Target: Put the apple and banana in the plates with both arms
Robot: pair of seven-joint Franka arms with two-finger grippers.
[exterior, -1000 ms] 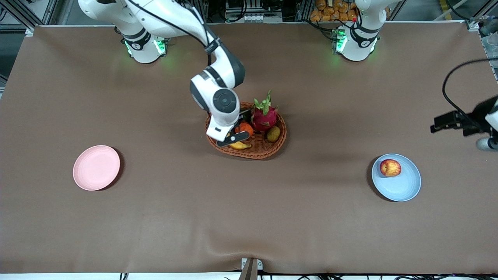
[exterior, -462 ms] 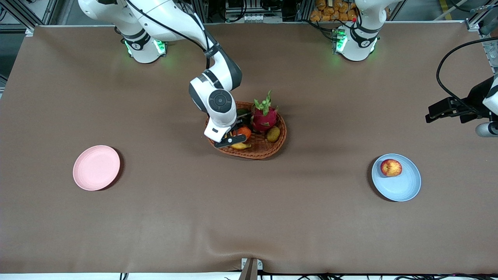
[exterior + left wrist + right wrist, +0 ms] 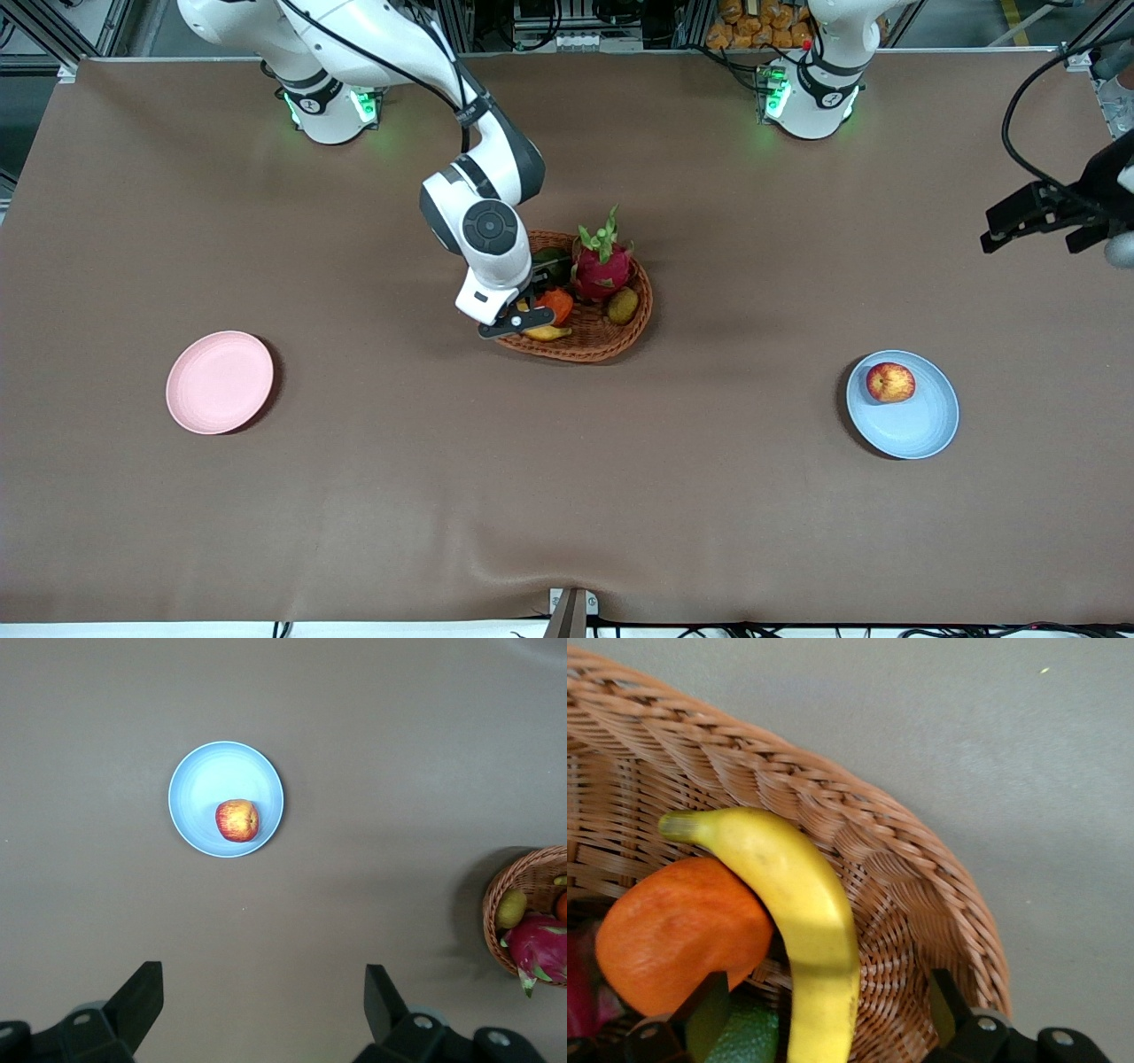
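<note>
The banana (image 3: 804, 904) lies in the wicker basket (image 3: 921, 886), leaning on the orange fruit; its tip shows in the front view (image 3: 549, 333). My right gripper (image 3: 521, 319) is open just above the banana at the basket's edge. The apple (image 3: 889, 382) sits on the light blue plate (image 3: 921, 425). My left gripper (image 3: 1010, 221) is open and empty, high over the table's left-arm end; its wrist view shows the apple (image 3: 237, 820) and blue plate (image 3: 199, 780) well below. The pink plate (image 3: 220, 382) is bare.
The basket (image 3: 611, 341) at mid-table also holds a wrinkled orange fruit (image 3: 673, 930), a pink dragon fruit (image 3: 602, 266), a brownish-green fruit (image 3: 623, 305) and a green fruit (image 3: 749, 1036). The basket's rim curves close beside my right gripper's finger (image 3: 948, 1005).
My right gripper has shifted a little sideways, still above the banana. My left gripper has drawn up and away from the blue plate toward the arms' bases.
</note>
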